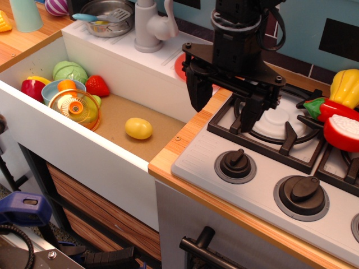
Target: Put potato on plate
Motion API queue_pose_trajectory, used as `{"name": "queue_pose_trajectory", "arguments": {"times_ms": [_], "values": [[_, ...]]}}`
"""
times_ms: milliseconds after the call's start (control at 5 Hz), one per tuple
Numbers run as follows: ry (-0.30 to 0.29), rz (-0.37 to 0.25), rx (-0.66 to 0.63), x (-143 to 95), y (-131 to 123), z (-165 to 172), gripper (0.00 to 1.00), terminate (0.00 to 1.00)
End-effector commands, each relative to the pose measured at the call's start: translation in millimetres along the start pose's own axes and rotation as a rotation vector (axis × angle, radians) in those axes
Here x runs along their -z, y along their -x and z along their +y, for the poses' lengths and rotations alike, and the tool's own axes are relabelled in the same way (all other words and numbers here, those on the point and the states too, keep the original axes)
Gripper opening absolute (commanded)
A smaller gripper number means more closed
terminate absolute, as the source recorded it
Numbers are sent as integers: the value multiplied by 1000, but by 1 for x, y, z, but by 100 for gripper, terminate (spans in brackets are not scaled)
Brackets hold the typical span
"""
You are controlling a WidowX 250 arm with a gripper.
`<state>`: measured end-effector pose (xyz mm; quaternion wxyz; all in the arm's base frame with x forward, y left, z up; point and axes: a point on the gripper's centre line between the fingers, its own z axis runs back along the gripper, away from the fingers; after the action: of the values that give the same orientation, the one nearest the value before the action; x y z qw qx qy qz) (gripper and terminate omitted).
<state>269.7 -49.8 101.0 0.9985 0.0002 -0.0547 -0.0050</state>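
Observation:
The potato, a smooth yellow egg-shaped toy, lies on the brown floor of the sink near its right wall. The red-pink plate shows only as a sliver on the counter behind the gripper; the arm hides most of it. My black gripper hangs over the wooden counter edge and the left stove burner, up and to the right of the potato. Its two fingers stand wide apart, open and empty.
The sink's left end holds a transparent orange domed dish, a green cabbage, a strawberry and a blue bowl with an orange ball. A faucet and a metal pot stand behind. A yellow and red toy lies on the stove.

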Motion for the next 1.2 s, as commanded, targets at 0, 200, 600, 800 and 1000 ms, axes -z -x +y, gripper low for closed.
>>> {"name": "queue_pose_trajectory", "arguments": {"times_ms": [0,200,600,800,1000], "values": [[0,0,0,0,0,0,100,0],[-16,-4,38,-1,-13,42,100,0],[-61,-26,108,11,-26,103,100,0],[-23,-36,138,37,-23,120,100,0],[-9,-72,177,62,-24,137,100,0]]}}
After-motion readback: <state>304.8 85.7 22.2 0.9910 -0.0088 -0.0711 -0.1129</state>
